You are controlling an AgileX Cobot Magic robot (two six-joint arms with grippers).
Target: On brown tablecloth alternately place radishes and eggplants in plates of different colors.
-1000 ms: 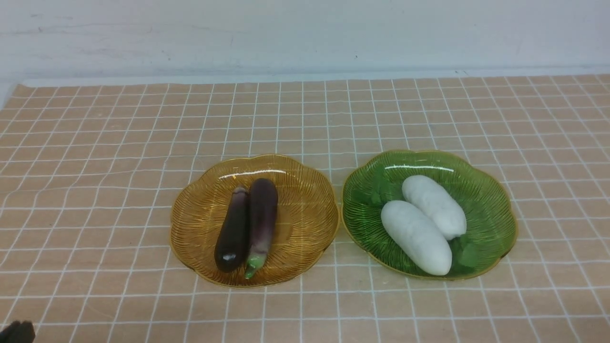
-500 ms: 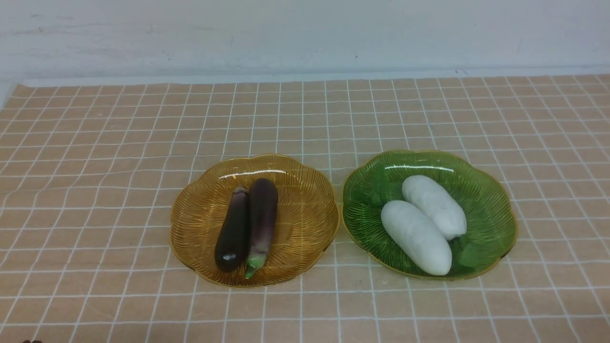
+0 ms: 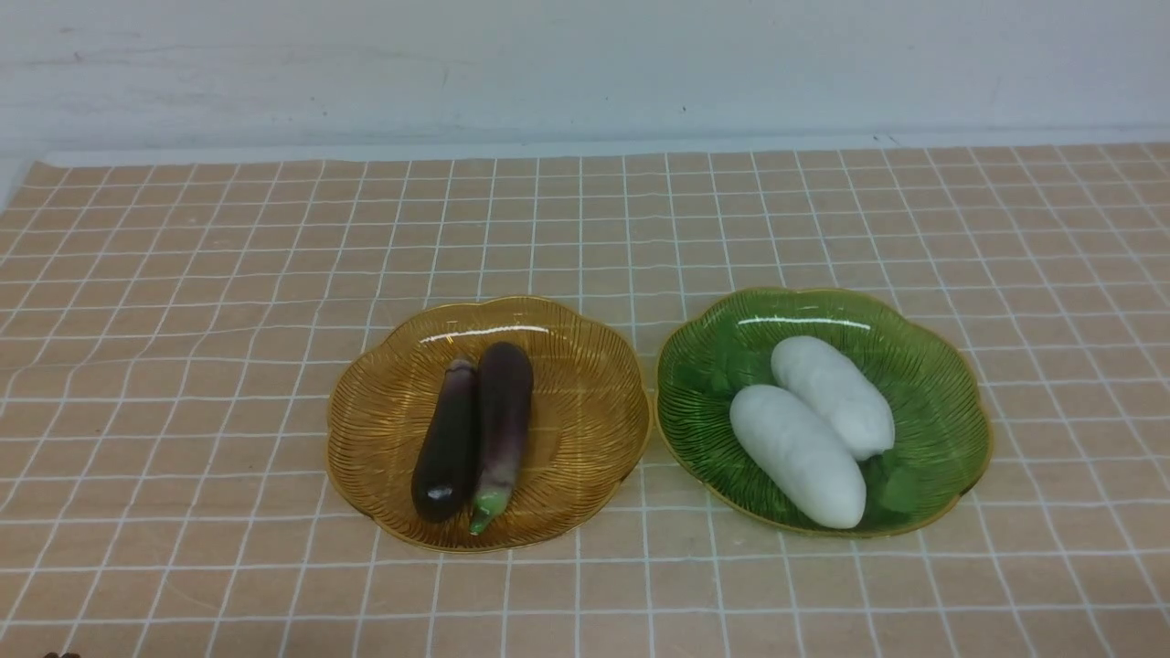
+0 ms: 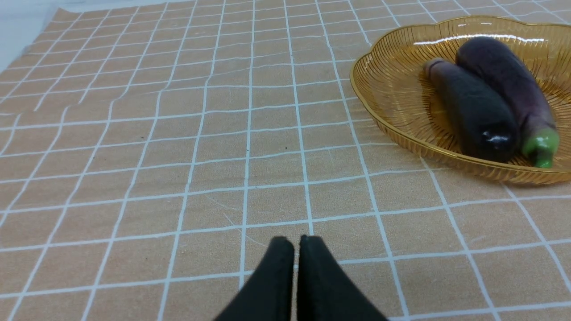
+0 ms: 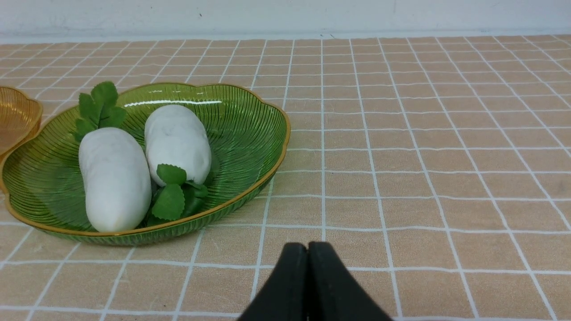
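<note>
Two eggplants in amber plate, two radishes in green plate, checked brown tablecloth, pale wall, left gripper and right gripper both closed, empty

I am looking past the work surface at a plain pale wall that is filling the whole far side of the front view, its paint showing a few faint scuffs and small dark specks. Along its foot a pale ledge or table edge is running straight across, and the same strip is showing in the right wrist view under the wall. Soft, even light is falling from above and is casting hardly any shadow; I am seeing no window, floor or other furniture from here.
</note>
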